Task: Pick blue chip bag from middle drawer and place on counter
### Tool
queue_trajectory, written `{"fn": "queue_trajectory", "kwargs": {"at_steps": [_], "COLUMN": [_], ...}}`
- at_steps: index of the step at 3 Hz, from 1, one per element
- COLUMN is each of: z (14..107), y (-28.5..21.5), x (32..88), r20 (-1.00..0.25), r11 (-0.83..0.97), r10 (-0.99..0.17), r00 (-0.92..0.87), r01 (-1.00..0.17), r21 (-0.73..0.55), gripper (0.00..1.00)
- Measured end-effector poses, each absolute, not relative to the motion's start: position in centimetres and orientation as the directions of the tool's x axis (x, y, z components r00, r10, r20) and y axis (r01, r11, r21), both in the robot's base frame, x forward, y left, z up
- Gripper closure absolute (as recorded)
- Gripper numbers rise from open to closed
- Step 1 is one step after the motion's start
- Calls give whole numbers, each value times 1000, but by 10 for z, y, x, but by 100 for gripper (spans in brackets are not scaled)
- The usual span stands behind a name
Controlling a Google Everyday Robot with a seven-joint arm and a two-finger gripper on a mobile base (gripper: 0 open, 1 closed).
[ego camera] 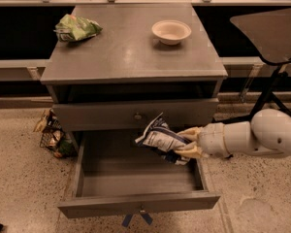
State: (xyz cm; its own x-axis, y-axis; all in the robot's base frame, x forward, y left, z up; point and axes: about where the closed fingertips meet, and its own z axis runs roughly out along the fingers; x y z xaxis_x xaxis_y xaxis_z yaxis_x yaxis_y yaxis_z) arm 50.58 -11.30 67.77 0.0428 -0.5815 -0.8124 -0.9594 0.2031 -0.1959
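My gripper (188,142) comes in from the right on a white arm and is shut on the blue chip bag (158,139), a dark blue foil bag with a white-grey printed panel. It holds the bag in the air above the right part of the open drawer (136,178), level with the closed drawer front (136,114) above. The open drawer is pulled far out and its floor is bare. The grey counter (131,47) lies above, its top well higher than the bag.
A light green snack bag (75,27) lies at the counter's back left and a white bowl (171,31) at its back right. A wire basket of items (53,135) stands on the floor to the left. A dark chair or table (271,38) is on the right.
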Motion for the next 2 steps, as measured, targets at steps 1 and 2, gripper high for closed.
{"fn": "queue_trajectory", "kwargs": {"at_steps": [1,2], "z": [754,830], "y": [-134,-154], "x": [502,504], "r20": [-858,-883], "r11": [185,194], "r10": [-500,-440], "r00": [116,163], "r01": [-954,-943], "r21": [-236,-270], "gripper": [100,100]}}
